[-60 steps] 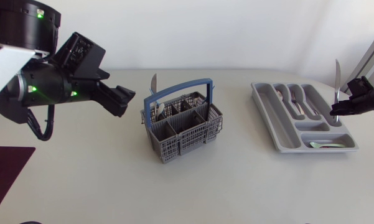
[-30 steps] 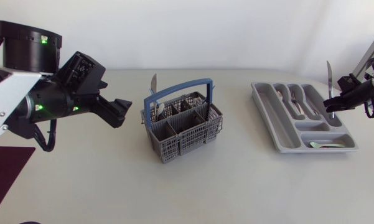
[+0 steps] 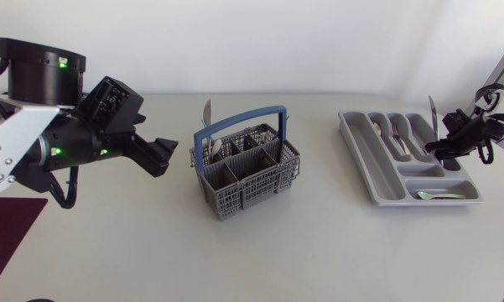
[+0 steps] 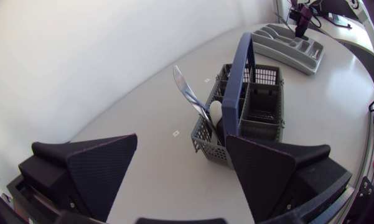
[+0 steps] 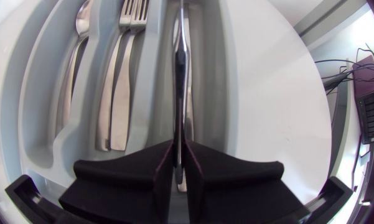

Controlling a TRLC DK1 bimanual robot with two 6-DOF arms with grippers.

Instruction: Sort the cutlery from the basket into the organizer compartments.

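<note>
A grey cutlery basket [image 3: 245, 164] with a blue handle stands mid-table, and one silver piece [image 3: 207, 113] sticks up from its far left corner. My left gripper [image 3: 166, 155] hangs open just left of it; in the left wrist view the basket [image 4: 249, 112] and that piece [image 4: 187, 93] lie ahead of the open gripper [image 4: 180, 168]. At the right is the grey organizer [image 3: 361, 151], holding a spoon [image 3: 381, 130] and forks [image 3: 400, 134]. My right gripper [image 3: 440, 149] is shut on a knife [image 3: 433, 117], blade up, over the organizer's rightmost long slot. The right wrist view has the knife [image 5: 182, 68] between the fingers [image 5: 143, 174].
A small spoon [image 3: 440, 195] lies in the organizer's front cross compartment. A dark maroon mat [image 3: 4, 231] covers the table's near left corner. Bare table lies between basket and organizer and along the front.
My right gripper has carried the knife leftward and down, from beyond the organizer's right rim to over its rightmost slot. My left arm drew back a little.
</note>
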